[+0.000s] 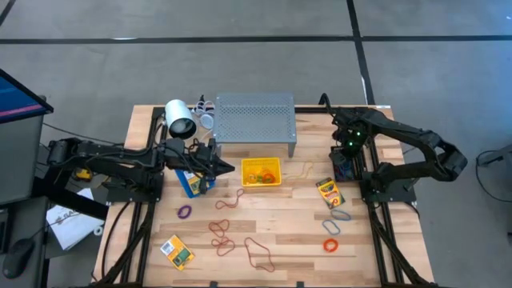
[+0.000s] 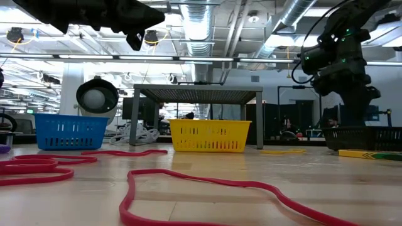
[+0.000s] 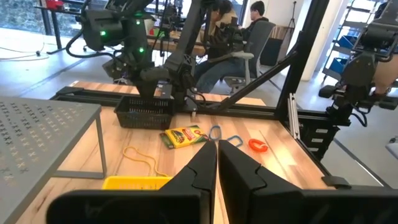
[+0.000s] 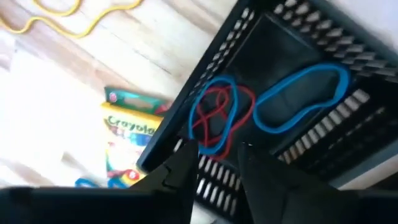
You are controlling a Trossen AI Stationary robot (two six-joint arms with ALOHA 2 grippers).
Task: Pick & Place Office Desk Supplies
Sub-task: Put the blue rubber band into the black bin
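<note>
My right fingers (image 4: 214,163) parted above the black bin (image 4: 348,134) holding blue and red rubber bands (image 4: 214,118), my left fingers (image 3: 216,169) clenched over the yellow bin (image 1: 262,172), crayon box (image 1: 329,192) on the wooden table (image 1: 296,232), seated people beyond.

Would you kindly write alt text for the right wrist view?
The right pincer hangs over a black bin holding blue rubber bands and a red rubber band. Beside the bin, a crayon box and a yellow rubber band lie on the wooden table.
</note>
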